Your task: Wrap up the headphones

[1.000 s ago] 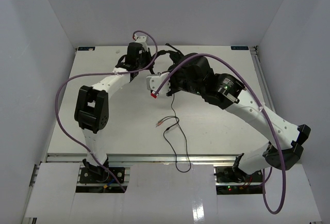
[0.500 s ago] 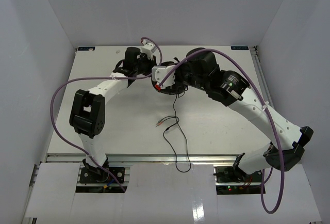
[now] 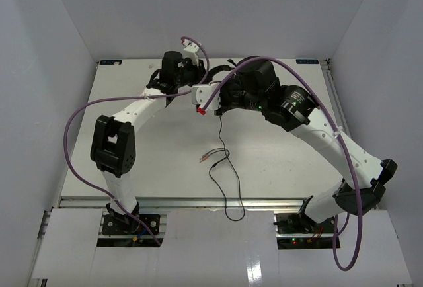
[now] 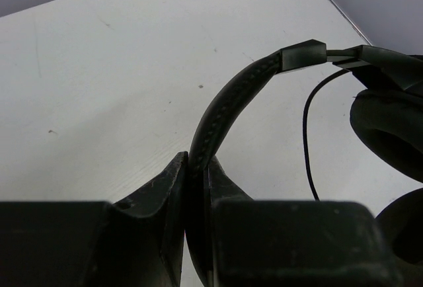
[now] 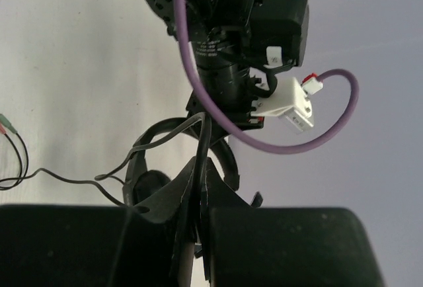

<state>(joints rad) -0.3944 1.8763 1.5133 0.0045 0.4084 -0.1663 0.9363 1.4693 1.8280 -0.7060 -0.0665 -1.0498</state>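
Upper centre, top view: left gripper (image 4: 197, 184) clamped on headphones (image 4: 228, 102), right gripper (image 5: 199, 188) pinching the cable (image 3: 220, 133). Most cable lies loose lower down; I judge wrapping barely started.

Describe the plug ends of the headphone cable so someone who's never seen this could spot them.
On the white table, look near the middle, nearer than the headphones held at the far side. A thin black cable trails from there toward the near edge. The plugs are the two short tips, one green and one pinkish, at its forked end, unlike the thick purple robot cables.
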